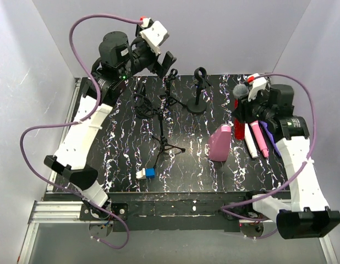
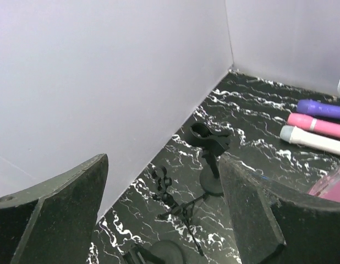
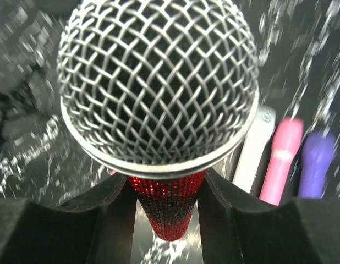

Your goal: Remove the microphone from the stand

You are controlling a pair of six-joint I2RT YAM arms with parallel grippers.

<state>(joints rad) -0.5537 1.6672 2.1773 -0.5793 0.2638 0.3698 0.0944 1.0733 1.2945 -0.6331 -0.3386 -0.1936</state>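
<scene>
Currently the right hand [image 3: 167,212] grips the microphone [image 3: 159,88] by its red handle, below the mesh head, over the right of the worktop [image 1: 120,157] and well apart from the empty clip stand [image 1: 198,93]. The left hand [image 2: 162,187] hangs wide open and empty high over the back middle of the worktop, out of the way.

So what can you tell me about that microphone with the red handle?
The microphone has a round silver wire-mesh head with a shiny metal band around it, and a red glittery handle that narrows away from the head. The right tool is closed on the handle, its dark fingers pressing either side just below the head. It is held over the right side of the table, head toward the wrist camera.
</scene>
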